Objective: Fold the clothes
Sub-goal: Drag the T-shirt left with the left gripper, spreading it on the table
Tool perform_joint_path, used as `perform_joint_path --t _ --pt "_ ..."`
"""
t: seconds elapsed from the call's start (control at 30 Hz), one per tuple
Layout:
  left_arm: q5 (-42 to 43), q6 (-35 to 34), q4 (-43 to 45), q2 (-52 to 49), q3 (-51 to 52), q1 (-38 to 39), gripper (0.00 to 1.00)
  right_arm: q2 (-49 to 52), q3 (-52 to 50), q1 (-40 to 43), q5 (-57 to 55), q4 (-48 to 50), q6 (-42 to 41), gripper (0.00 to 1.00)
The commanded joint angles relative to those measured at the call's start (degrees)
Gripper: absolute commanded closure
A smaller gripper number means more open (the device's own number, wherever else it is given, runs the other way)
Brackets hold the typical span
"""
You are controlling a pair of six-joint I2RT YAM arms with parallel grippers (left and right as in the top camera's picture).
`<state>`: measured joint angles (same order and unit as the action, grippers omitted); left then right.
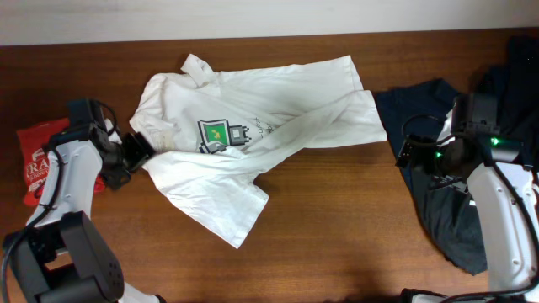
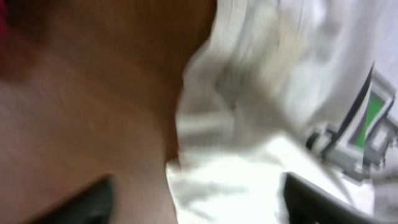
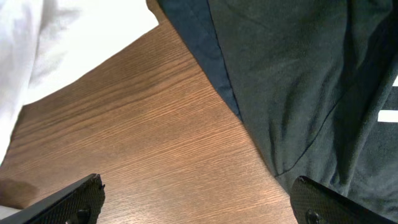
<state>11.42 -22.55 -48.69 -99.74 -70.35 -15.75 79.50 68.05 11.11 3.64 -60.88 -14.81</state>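
The white T-shirt (image 1: 253, 143) lies crumpled and partly folded over itself in the middle of the wooden table, its green-and-black graphic (image 1: 217, 133) facing up. My left gripper (image 1: 137, 151) is open at the shirt's left edge; in the blurred left wrist view its fingers (image 2: 196, 202) straddle the white cloth's edge (image 2: 249, 124). My right gripper (image 1: 406, 151) is open and empty over bare wood at the edge of the dark garments; its wrist view shows both fingers (image 3: 199, 202) wide apart and a corner of the white shirt (image 3: 37, 50).
A small folded red shirt (image 1: 38, 160) lies at the far left beside my left arm. Dark navy garments (image 1: 446, 194) are piled at the right, also filling the right side of the right wrist view (image 3: 298, 81). Bare wood (image 1: 337, 227) lies in front of the shirt.
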Motion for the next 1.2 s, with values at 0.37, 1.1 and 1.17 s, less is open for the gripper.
perform_joint_path --t 0.37,1.1,1.17 --pt "1.01 -1.44 -4.92 0.87 13.03 18.01 0.01 1.4 0.42 0.26 -0.92 -0.04 -0.26 0.01" --pt "0.79 -1.7 18.12 0.76 22.32 21.99 0.85 1.4 0.42 0.26 -0.9 -0.02 -0.26 0.01" --pt "0.81 -1.68 18.08 0.76 22.32 21.99 0.99 1.4 0.42 0.26 -0.9 -0.04 -0.26 0.01"
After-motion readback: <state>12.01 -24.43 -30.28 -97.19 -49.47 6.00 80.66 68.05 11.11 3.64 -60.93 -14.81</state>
